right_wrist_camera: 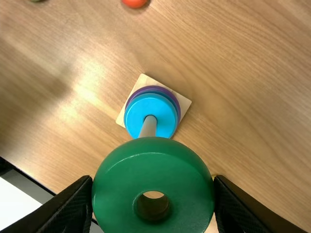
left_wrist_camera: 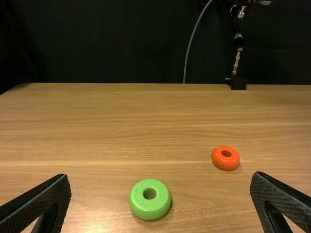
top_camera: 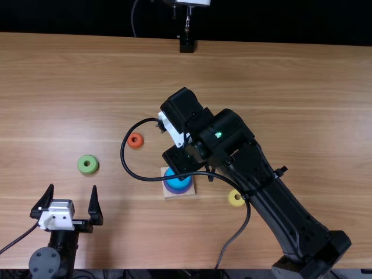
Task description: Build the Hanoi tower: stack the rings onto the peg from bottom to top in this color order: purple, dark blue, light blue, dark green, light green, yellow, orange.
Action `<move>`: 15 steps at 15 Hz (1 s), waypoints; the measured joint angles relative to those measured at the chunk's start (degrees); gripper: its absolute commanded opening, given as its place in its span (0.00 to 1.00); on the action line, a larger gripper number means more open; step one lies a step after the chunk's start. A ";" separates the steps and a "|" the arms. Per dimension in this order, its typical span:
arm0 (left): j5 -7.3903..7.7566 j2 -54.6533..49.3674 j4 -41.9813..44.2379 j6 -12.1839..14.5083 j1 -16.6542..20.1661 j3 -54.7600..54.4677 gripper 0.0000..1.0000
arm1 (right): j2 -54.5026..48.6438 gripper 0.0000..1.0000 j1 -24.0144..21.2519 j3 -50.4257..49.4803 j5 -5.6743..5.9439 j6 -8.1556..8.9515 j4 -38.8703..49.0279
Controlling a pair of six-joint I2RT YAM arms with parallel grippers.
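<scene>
From the table's front, looking down in the top view, I saw a wooden base (top_camera: pixel 164 170) just below the centre of the frame, with a light blue ring (top_camera: pixel 179 182) on its stack. The right arm (top_camera: pixel 279 200) reached in from the lower right and bent over it, presumably to bring its ring in from above the peg. The left gripper (top_camera: pixel 72 187) waited at lower left, its fingers spread and holding nothing, out of the working arm's way. A light green ring (top_camera: pixel 88 164) lay at centre left, an orange ring (top_camera: pixel 135 140) left of the base and higher, and a yellow ring (top_camera: pixel 236 198) to its lower right, all flat on the table, probably in reserve for the later layers. In the left wrist view, the wide gap between the fingers confirmed that the light green ring was not gripped. In the right wrist view, the right gripper (right_wrist_camera: pixel 154 179) pinched a dark green ring (right_wrist_camera: pixel 121 184) by its opposite sides, leaving the hole free for the peg (right_wrist_camera: pixel 148 127). Below, the light blue ring sat over dark blue (right_wrist_camera: pixel 170 98) and purple (right_wrist_camera: pixel 141 89), so dark green was rightly next; its hole seemingly needed lining up before lowering.
</scene>
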 measured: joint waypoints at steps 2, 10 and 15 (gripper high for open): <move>-0.04 0.00 0.00 0.00 0.00 0.00 1.00 | 0.00 0.00 0.09 0.00 0.02 0.00 0.09; 0.00 0.02 0.02 -0.02 0.00 0.00 1.00 | 0.00 0.00 1.49 0.00 -0.02 0.02 0.07; -0.04 0.00 0.04 0.00 0.00 0.00 1.00 | 0.00 0.00 1.49 0.00 -0.02 0.00 0.09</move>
